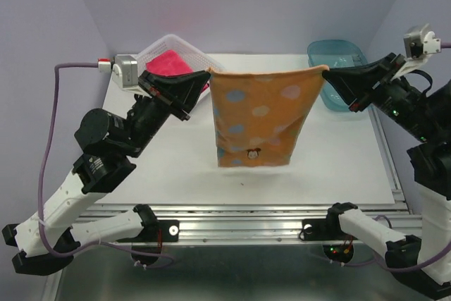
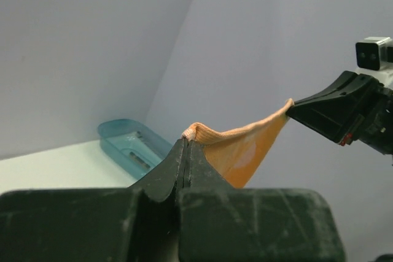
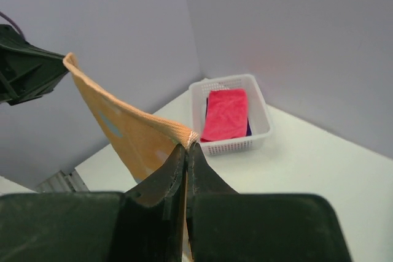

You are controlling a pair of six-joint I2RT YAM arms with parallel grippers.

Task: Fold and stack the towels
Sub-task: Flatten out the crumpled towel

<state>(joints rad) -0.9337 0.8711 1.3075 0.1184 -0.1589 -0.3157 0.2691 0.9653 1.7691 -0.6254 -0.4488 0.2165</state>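
The orange towel (image 1: 259,118) with pastel spots and a small cartoon print hangs stretched in the air above the table. My left gripper (image 1: 208,72) is shut on its top left corner and my right gripper (image 1: 327,70) is shut on its top right corner. In the left wrist view the pinched corner (image 2: 193,132) shows above my shut jaws, and in the right wrist view the other corner (image 3: 187,134) does. The pink-red towel (image 1: 170,63) lies folded in a white basket (image 1: 168,44); a dark purple towel (image 3: 248,128) peeks out beneath it.
A teal plastic tub (image 1: 338,61) stands at the back right of the white table (image 1: 176,167). The white basket stands at the back left. Purple walls close in the back and both sides.
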